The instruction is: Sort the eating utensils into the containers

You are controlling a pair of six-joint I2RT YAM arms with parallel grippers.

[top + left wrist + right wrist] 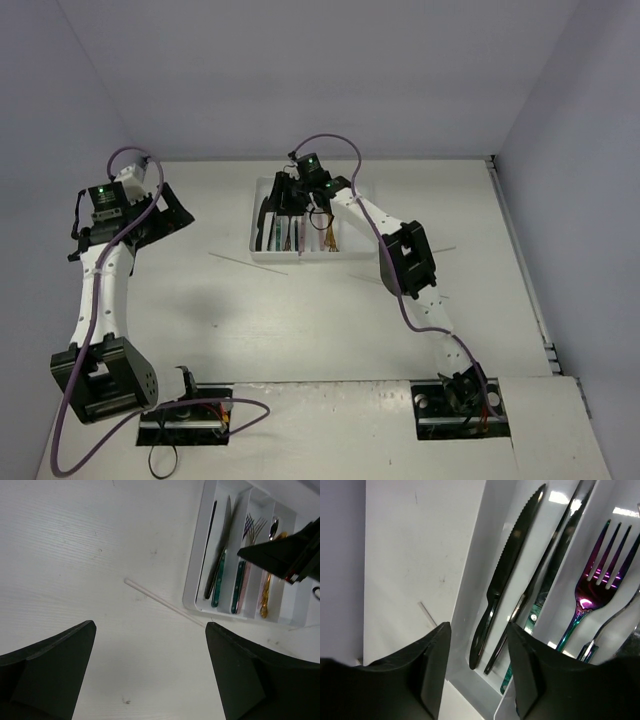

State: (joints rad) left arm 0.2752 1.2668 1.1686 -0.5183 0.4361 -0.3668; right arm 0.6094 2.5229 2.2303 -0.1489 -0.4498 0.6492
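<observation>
The white cutlery tray (pixel 300 257) sits at the table's far middle. In the right wrist view its left compartments (pixel 470 580) hold a black knife (pixel 507 565), a second dark knife (pixel 555 545) and an iridescent fork (pixel 595 585). My right gripper (pixel 285 205) hovers over the tray's left side, open and empty (pixel 478 626). A thin pale chopstick (pixel 248 263) lies on the table in front of the tray; it also shows in the left wrist view (pixel 165 602). My left gripper (pixel 172 215) is open and empty (pixel 150 626), above bare table left of the tray (pixel 195 565).
Three more thin chopsticks lie on the table right and front right of the tray, one (pixel 438 250) beside my right arm and two partly under it. Walls close in at the back and both sides. The right gripper's body (pixel 285 555) overhangs the tray in the left wrist view.
</observation>
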